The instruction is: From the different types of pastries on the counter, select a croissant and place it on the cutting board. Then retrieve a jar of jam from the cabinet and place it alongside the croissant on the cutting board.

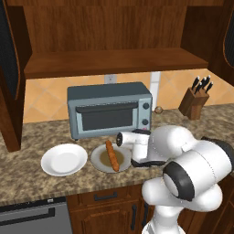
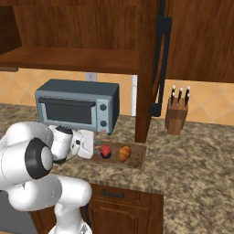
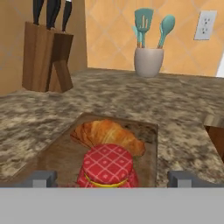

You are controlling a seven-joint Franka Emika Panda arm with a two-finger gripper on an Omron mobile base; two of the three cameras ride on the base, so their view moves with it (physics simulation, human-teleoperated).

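The jar of jam (image 3: 106, 166), with its red checked lid, stands on the dark wooden cutting board (image 3: 57, 153). The golden croissant (image 3: 108, 134) lies right behind it, and the two do not touch. My gripper (image 3: 113, 178) is open, one fingertip (image 3: 42, 178) on each side of the jar with a gap to it. In the right base view the jar (image 2: 106, 151) and croissant (image 2: 124, 153) sit side by side on the board (image 2: 137, 159), with the gripper (image 2: 91, 147) just left of them. A long orange-brown stick (image 1: 112, 155) lies on a plate.
A grey toaster oven (image 1: 109, 109) stands at the back of the granite counter (image 1: 27, 178), with a white plate (image 1: 64, 160) in front. A knife block (image 2: 177, 114) and a utensil pot (image 3: 148, 59) stand further right. The cabinet shelf (image 1: 114, 61) hangs overhead.
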